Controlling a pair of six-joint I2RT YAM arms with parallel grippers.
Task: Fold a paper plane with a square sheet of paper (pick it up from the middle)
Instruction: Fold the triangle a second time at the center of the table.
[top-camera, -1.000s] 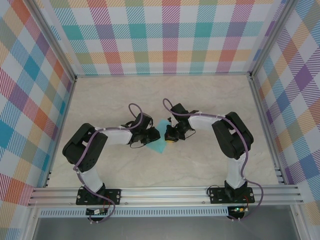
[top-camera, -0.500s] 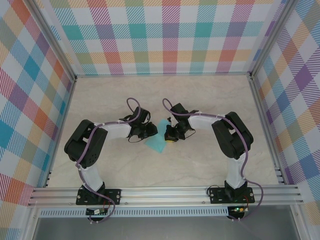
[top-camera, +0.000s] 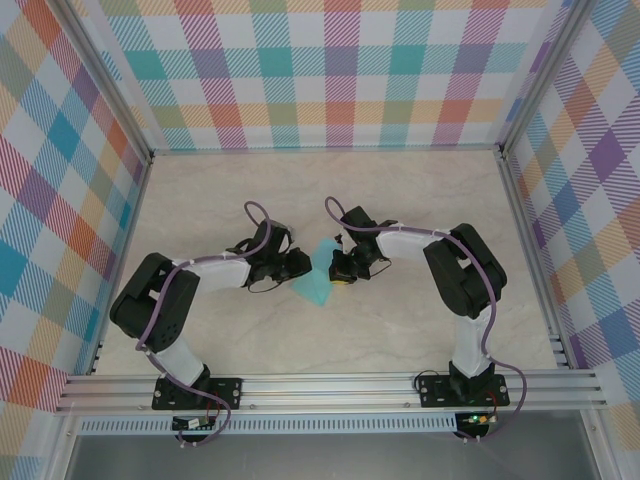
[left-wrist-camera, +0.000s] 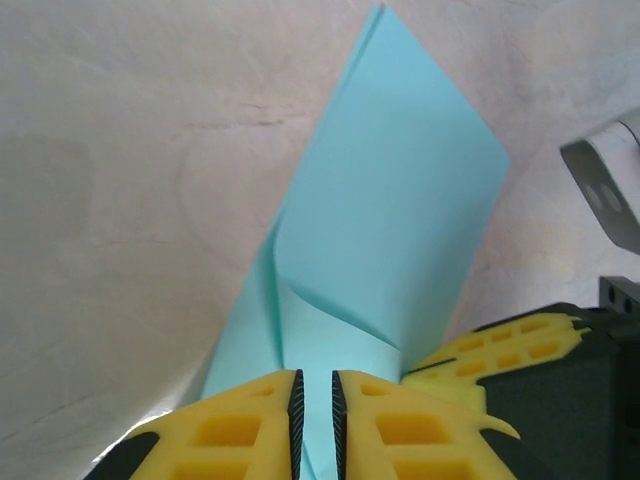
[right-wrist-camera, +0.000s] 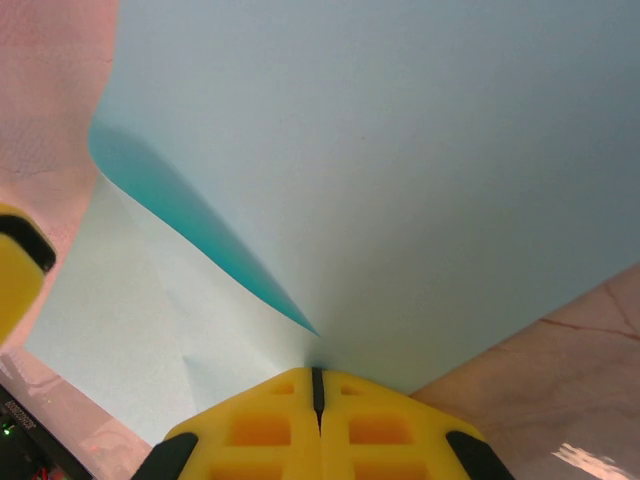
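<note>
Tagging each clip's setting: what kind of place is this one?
Probably a lab robot cell: a marble-pattern tabletop boxed in by plaid-printed walls, an aluminium rail along the near edge carrying the left arm and right arm, and a folded turquoise paper between them.

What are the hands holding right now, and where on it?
Right hand pinches the thin turquoise folded paper sheet at its edge, by a crease. Left hand straddles another edge; grip unclear.

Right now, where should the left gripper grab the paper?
Probably take the paper by its lifted edge just ahead of the left gripper, coming in low from the left: that edge curls off the table, and the right gripper clamps the opposite side.
</note>
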